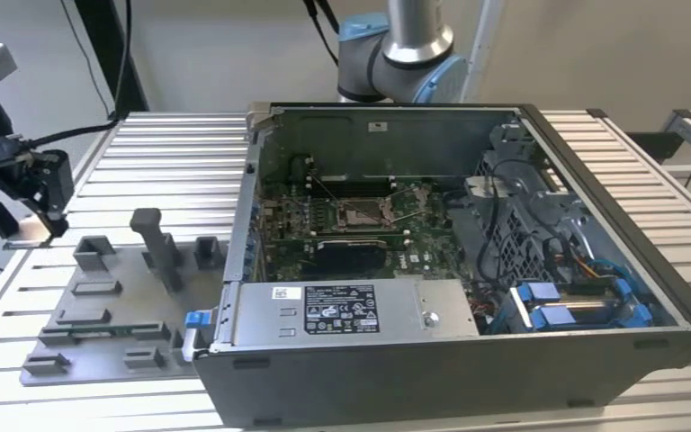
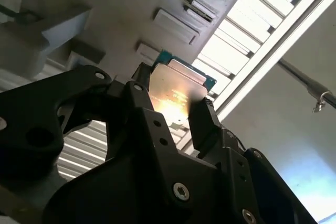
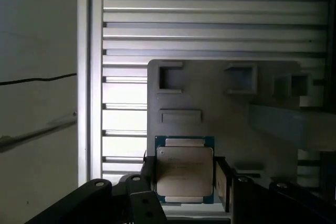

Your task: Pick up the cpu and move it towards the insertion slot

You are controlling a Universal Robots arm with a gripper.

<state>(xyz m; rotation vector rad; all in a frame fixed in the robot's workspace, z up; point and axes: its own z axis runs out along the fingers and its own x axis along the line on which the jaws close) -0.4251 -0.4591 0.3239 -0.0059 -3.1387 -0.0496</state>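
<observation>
The cpu [image 3: 185, 167], a small square chip with a silvery top and a thin green rim, sits flat between the black fingers of my gripper [image 3: 185, 181], which is shut on its two sides. The second wrist view shows the same hold: cpu [image 2: 178, 88] in the gripper [image 2: 172, 104]. In the exterior view the gripper [image 1: 33, 229] hangs at the far left, above the table's left edge, with the cpu [image 1: 28, 238] a pale sliver at its tips. The insertion slot [image 1: 362, 213], a square metal-framed socket, lies on the board inside the open computer case, well to the exterior view's right of the gripper.
A grey plastic tray [image 1: 105, 315] with posts and blocks lies on the slatted table just right of the gripper. The open computer case [image 1: 442, 378] has tall walls around the board. Cables and a blue-clipped drive bay [image 1: 574, 306] fill its right side.
</observation>
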